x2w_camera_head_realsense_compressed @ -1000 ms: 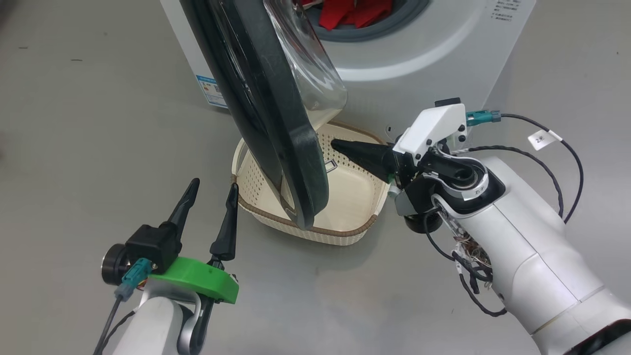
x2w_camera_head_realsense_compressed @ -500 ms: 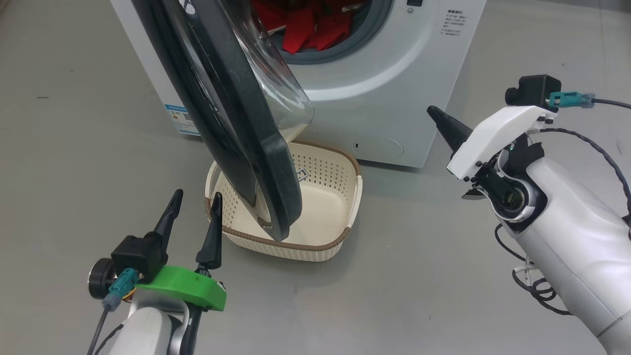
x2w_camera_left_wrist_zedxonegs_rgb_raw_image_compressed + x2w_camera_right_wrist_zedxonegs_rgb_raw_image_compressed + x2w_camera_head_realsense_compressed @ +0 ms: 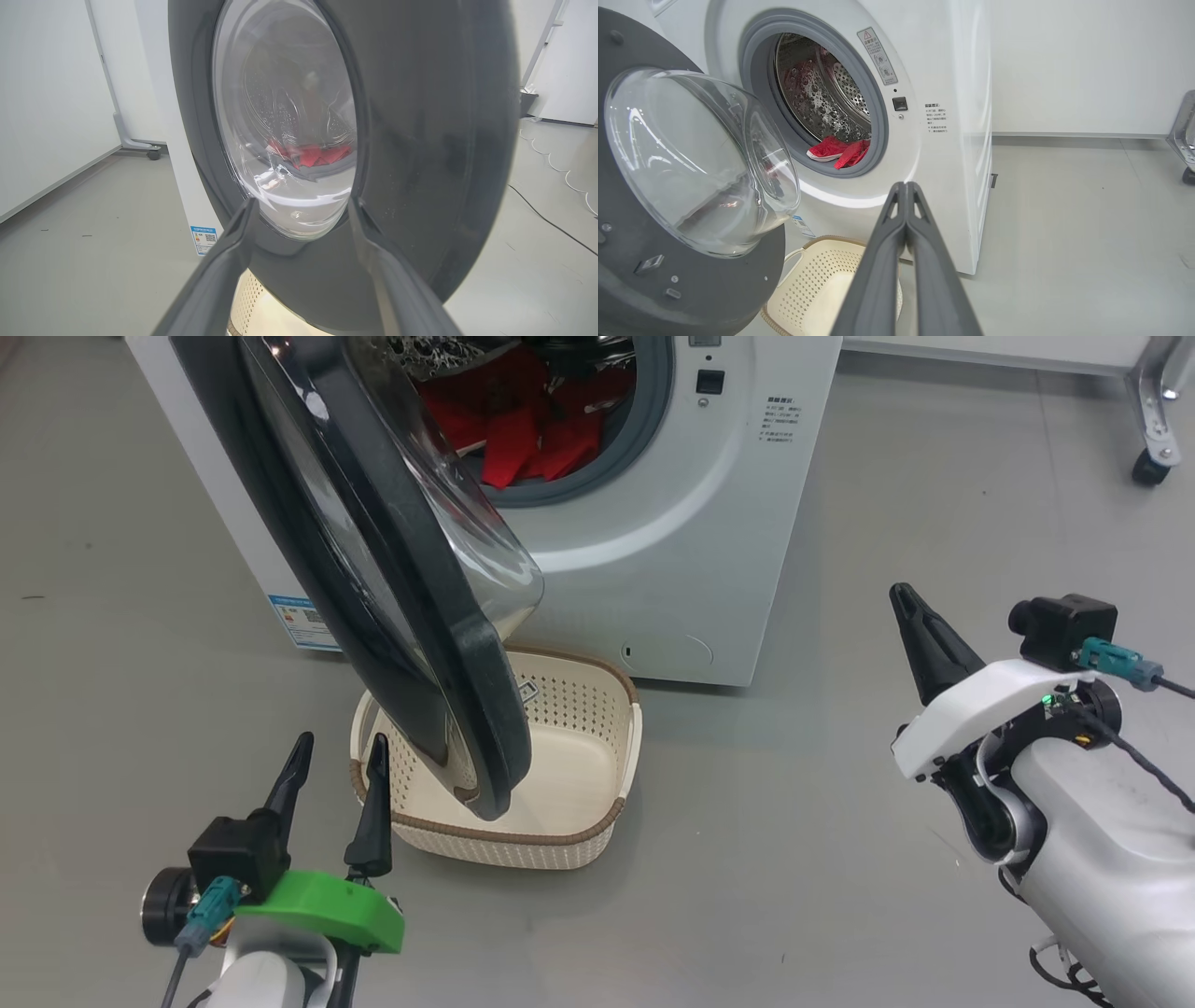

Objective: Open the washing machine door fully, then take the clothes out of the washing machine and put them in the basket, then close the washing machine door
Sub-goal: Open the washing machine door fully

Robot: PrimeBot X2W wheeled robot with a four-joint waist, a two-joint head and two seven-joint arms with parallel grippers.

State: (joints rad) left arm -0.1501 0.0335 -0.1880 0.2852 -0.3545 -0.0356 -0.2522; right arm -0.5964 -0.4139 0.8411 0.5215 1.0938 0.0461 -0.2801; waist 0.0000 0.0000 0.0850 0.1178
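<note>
- The washing machine door is gripped by nothing. It stands part-way swung out, with its outer face straight ahead of the left gripper, whose fingers are spread wide and empty.
- The right gripper is pressed together on nothing, well apart from the door's inner side.
- The red clothes lie in the drum of the washing machine, far beyond the right fingertips.
- The basket sits just ahead of the left fingers, under the door's lower edge.
- The opening step is judged finished: the door is swung wide enough that the garment can be reached.

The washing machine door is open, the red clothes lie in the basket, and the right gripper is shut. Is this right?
No: the clothes lie inside the washing machine, not in the basket; the right wrist view shows it.
</note>
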